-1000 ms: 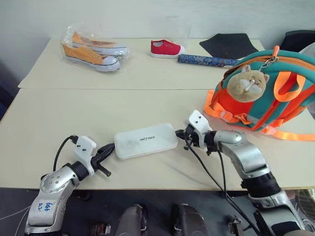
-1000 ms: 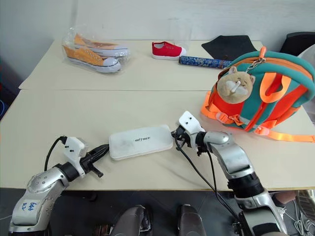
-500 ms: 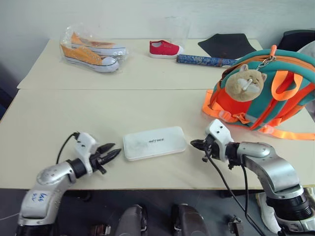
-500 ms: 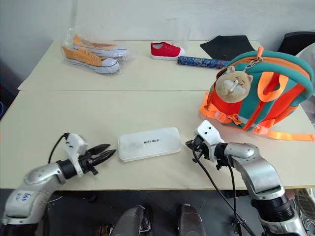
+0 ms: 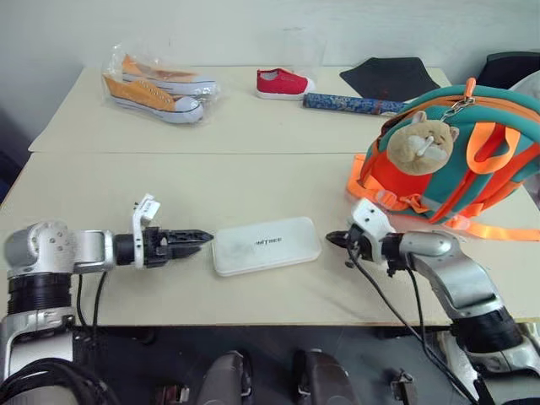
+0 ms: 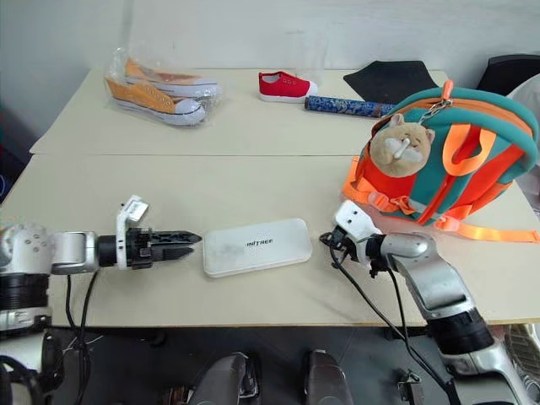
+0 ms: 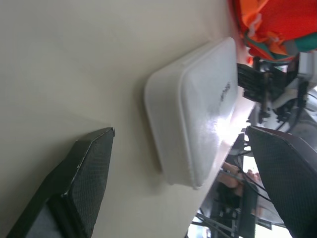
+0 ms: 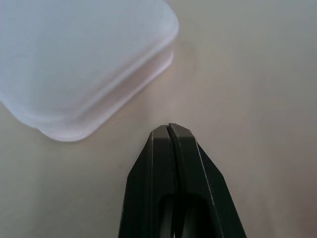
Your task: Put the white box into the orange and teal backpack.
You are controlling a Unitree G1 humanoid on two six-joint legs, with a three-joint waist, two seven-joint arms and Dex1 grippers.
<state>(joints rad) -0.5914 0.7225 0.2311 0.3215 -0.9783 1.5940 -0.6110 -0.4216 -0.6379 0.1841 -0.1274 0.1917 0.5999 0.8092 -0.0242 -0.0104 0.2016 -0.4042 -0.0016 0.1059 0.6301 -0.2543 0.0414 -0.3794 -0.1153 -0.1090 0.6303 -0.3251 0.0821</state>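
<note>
White box [image 5: 266,245] lies flat on the desk [image 5: 253,181], lettering up, near the front edge and roughly midway along it; you will find nothing gripping it. Your left gripper [image 5: 198,239] sits just beside the box's left end, aimed at it along the desk surface, with its fingers [image 7: 81,173] spread wide and apart from the case. Your right gripper [image 5: 331,240] rests close to the box's right end, not touching it, its two fingers pressed together and holding nothing. Toward the right edge you have the orange and teal backpack [image 5: 472,160] standing upright, its plush cat charm [image 5: 426,142] facing you and its orange straps [image 5: 498,229] trailing on the desk. Along the far edge you have bagged orange sneakers [image 5: 156,84] at the left corner, then a red shoe [image 5: 283,83], a dark patterned roll [image 5: 354,104] and a black mat [image 5: 392,78].
</note>
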